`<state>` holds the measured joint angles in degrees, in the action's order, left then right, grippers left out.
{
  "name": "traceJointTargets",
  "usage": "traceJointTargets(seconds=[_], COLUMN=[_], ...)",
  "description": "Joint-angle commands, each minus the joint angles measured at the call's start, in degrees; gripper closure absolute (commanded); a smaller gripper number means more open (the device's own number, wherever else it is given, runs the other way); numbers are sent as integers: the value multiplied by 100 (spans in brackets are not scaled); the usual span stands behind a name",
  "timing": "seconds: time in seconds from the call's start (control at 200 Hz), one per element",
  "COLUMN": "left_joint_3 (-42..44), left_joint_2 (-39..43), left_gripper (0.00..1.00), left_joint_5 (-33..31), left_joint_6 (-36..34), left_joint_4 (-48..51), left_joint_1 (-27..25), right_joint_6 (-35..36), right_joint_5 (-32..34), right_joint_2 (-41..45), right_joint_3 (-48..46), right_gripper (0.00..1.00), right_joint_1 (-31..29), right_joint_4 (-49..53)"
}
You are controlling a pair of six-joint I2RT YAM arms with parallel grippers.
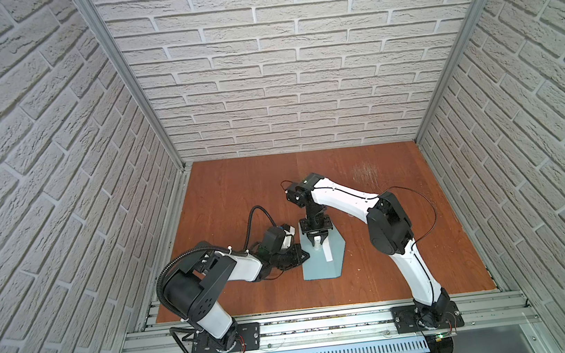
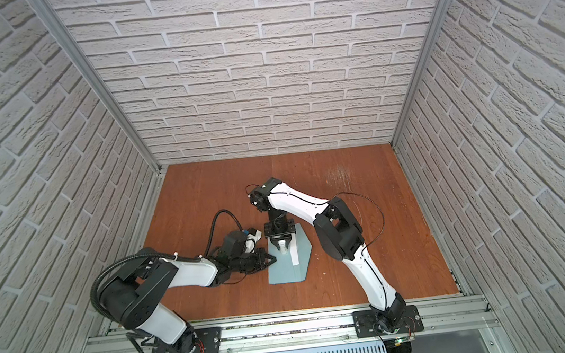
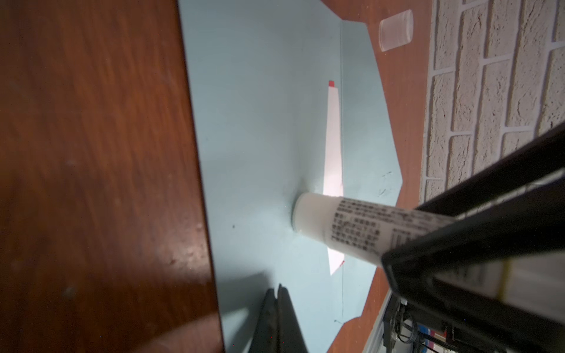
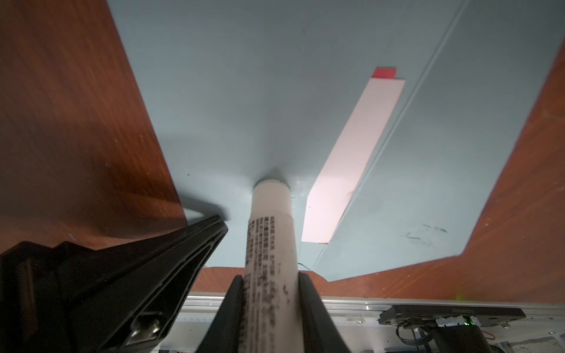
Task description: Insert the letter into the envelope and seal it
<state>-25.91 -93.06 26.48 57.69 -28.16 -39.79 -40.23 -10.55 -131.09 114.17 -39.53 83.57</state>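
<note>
The light blue-grey envelope (image 1: 320,265) (image 2: 286,271) (image 3: 260,122) (image 4: 244,91) lies flat on the wooden table with its flap (image 4: 458,152) open. Only a pale pink strip of the letter (image 1: 326,253) (image 2: 294,255) (image 3: 332,146) (image 4: 351,159) shows at the mouth; the rest is inside. My right gripper (image 1: 316,240) (image 2: 282,243) (image 4: 270,276) is shut on a white glue stick (image 3: 336,223) (image 4: 270,232). The stick's tip touches the envelope's body beside that strip. My left gripper (image 1: 305,254) (image 2: 273,259) (image 3: 279,287) is shut, its tips resting on the envelope's left part.
A small clear cap (image 3: 396,29) lies on the table beyond the flap, close to it. Brick-pattern walls close in the table on three sides. An aluminium rail (image 1: 327,328) with both arm bases runs along the front edge.
</note>
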Motion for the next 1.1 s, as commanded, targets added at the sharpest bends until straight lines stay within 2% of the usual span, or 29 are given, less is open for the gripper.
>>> traceJointTargets(seconds=[0.0,0.575,1.095], left_joint_3=[165,15,-41], left_joint_2=[-230,-301,-478], left_gripper=[100,100,100], left_joint_5=[-284,-215,-152], left_joint_6=[-54,-47,-27], left_joint_4=[698,771,664], left_joint_1=[60,85,80], right_joint_6=[18,16,26], right_joint_5=[579,964,998], right_joint_2=[-385,-415,-432], right_joint_3=[-103,-213,-175], right_gripper=[95,95,95], right_joint_1=[130,130,123], right_joint_4=[139,342,370])
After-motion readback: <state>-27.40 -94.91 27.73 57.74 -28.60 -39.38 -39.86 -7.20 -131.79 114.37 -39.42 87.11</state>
